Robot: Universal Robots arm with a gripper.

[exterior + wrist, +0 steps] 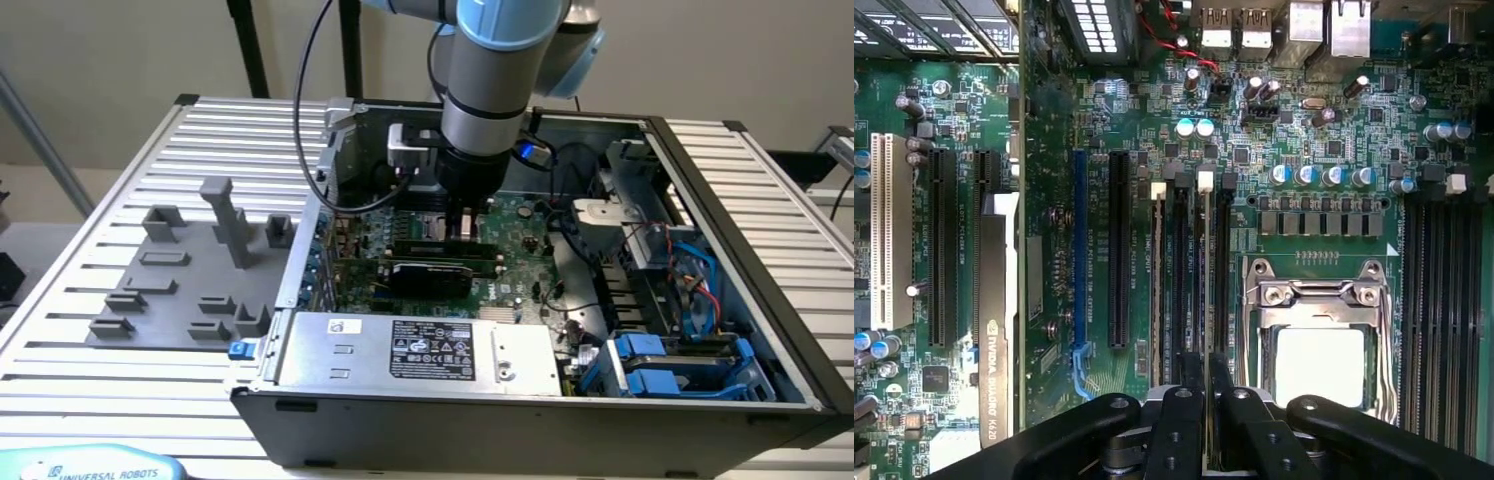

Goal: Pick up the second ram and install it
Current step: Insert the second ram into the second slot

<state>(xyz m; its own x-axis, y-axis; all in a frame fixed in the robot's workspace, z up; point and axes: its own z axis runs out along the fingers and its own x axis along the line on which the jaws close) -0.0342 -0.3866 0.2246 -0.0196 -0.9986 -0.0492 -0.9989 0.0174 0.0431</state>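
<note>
My gripper point(463, 222) reaches down into the open computer case point(747, 300), low over the green motherboard point(1124, 110). In the wrist view its two black fingers point(1188, 375) are shut on the second ram point(1204, 290). The ram is a thin stick seen edge-on, standing in line with a memory slot beside the processor socket point(1319, 340). A white latch point(1205, 180) sits at the slot's far end. Another thin stick point(1157, 290) stands in the neighbouring slot, also with a white latch.
A black-covered expansion card point(434, 272) stands just in front of the gripper. The silver power supply point(427, 350) fills the case's near side, and blue drive bays point(667, 365) with cables are at the exterior view's right. A grey fixture tray point(174, 285) lies outside the case on the left.
</note>
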